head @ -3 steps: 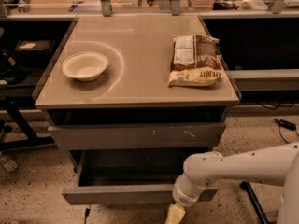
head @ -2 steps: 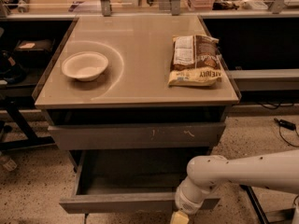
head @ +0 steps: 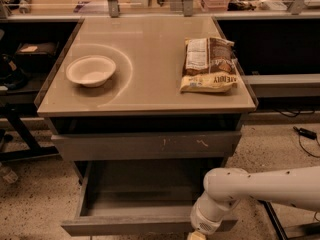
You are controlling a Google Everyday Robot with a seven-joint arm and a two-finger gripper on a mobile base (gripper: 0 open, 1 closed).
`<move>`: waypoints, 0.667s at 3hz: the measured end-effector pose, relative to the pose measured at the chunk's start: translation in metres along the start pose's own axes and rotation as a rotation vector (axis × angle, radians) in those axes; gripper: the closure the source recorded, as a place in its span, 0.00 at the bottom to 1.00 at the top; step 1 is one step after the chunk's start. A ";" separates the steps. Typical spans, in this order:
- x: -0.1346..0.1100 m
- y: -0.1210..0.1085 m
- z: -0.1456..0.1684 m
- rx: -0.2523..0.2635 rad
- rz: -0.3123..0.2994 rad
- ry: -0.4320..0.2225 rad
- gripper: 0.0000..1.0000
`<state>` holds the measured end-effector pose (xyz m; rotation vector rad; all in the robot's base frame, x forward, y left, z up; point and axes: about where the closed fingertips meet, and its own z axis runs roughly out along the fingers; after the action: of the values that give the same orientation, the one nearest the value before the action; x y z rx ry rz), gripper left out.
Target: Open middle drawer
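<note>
1. middle drawer [head: 125,226] has slid further out than 0.7 s ago: its front sits lower in the view, close to the bottom edge, and more of the grey tray inside shows
2. It is open, pulled well clear of the cabinet, directly under the upper drawer front [head: 145,145]
3. gripper [head: 199,235] is at the very bottom edge, at the right part of the middle drawer's front, mostly cut off by the frame; apart or together, cannot tell
4. White arm [head: 260,189] comes in from the right edge and bends down over the drawer's right front corner
5. Upper drawer front carries white scratch marks right of centre and sits pushed in, with a dark gap between it and the tabletop [head: 150,94]
6. On the tabletop: white bowl [head: 91,70] on the left, snack bag [head: 209,65] lying flat on the right, well apart
7. Speckled floor [head: 30,204] around the cabinet, black cable [head: 305,134] lying on it to the right
</note>
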<state>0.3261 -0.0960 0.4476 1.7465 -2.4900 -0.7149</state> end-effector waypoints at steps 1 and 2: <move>-0.011 -0.011 -0.008 0.043 -0.036 -0.023 0.00; -0.022 -0.023 -0.006 0.069 -0.062 -0.032 0.00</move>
<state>0.3559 -0.0848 0.4498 1.8573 -2.5204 -0.6736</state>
